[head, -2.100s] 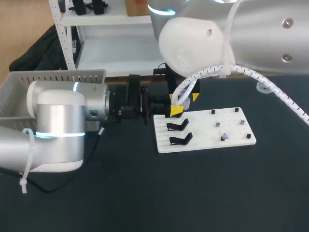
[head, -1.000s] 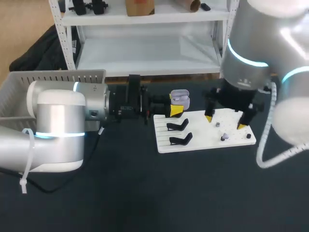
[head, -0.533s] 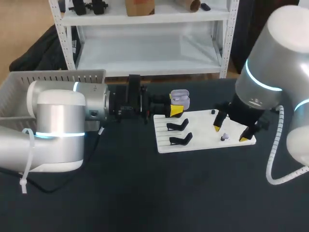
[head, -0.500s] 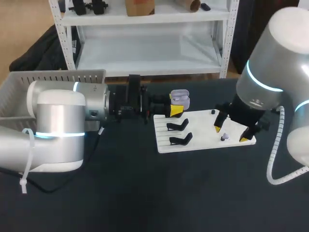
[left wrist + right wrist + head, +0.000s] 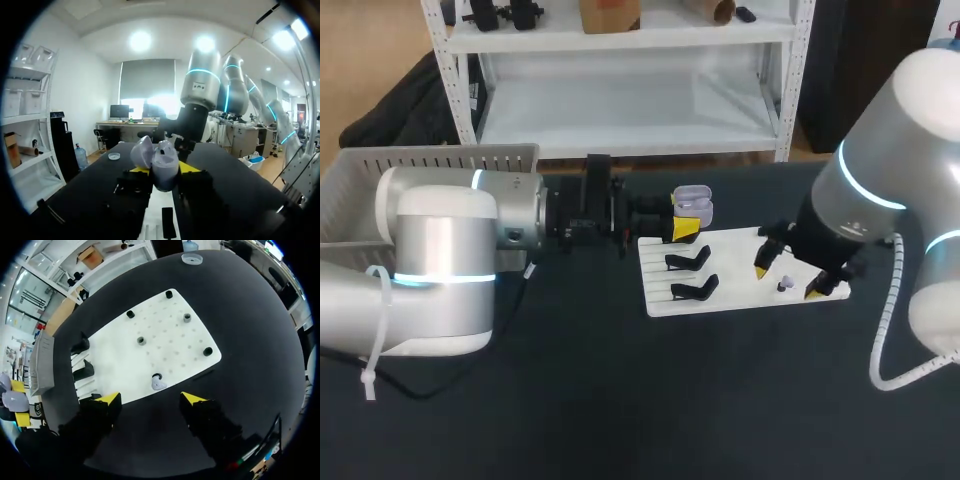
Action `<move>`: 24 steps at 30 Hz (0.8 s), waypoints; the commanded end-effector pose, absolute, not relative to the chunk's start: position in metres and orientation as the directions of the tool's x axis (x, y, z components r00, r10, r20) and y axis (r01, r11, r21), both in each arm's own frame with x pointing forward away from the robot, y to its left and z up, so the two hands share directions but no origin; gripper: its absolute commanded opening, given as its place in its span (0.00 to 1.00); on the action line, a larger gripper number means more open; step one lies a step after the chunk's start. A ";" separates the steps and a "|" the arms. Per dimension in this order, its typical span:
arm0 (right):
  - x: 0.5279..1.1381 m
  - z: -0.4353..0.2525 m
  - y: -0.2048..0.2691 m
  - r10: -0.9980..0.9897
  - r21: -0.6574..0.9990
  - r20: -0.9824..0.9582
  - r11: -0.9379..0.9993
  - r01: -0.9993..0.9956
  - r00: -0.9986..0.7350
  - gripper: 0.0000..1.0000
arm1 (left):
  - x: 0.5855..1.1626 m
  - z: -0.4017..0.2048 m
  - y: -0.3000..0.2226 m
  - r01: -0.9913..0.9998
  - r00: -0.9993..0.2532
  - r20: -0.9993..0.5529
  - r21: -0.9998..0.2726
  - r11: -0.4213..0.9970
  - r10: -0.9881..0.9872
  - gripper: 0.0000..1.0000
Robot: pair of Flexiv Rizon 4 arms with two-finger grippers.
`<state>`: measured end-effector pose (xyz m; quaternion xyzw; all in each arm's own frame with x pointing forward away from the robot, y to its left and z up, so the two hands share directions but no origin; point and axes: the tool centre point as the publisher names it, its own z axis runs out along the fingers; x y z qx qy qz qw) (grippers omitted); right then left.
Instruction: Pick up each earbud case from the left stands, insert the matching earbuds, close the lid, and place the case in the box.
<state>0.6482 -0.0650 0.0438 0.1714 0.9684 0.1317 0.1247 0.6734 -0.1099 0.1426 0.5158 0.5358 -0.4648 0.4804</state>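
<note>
Black table (image 5: 620, 400), left hand (image 5: 165, 170) clasping open case (image 5: 693, 203), right hand (image 5: 151, 399) spread

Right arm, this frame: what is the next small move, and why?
Probably lower the right gripper and close it on the earbud. Its fingers are open, the earbud sits on the white board just ahead of the gap between them, and the left gripper holds the case with its lid open.

Two arms out, one gripping, one spread.
The left gripper (image 5: 685, 229), mid-frame on a level arm, clamps an earbud case (image 5: 692, 203); the right gripper (image 5: 789, 280) points down at centre right, yellow tips apart.
</note>
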 end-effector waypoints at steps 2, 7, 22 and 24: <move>0.654 0.032 -0.064 0.366 0.311 -0.191 0.903 0.297 -0.911 0.75 | 0.673 0.142 -0.110 0.999 -0.005 -0.995 -0.001 0.040 0.104 0.00; 0.658 0.031 -0.066 0.371 0.316 -0.188 0.900 0.301 -0.910 0.67 | 0.673 0.142 -0.110 0.999 -0.005 -0.995 -0.001 0.040 0.104 0.00; 0.662 0.029 -0.075 0.344 0.317 -0.165 0.906 0.280 -0.924 0.47 | 0.673 0.142 -0.110 0.999 -0.005 -0.995 -0.001 0.040 0.104 0.00; 0.661 0.029 -0.074 0.328 0.314 -0.161 0.911 0.266 -0.931 0.48 | 0.673 0.142 -0.110 0.999 -0.005 -0.995 -0.001 0.040 0.104 0.00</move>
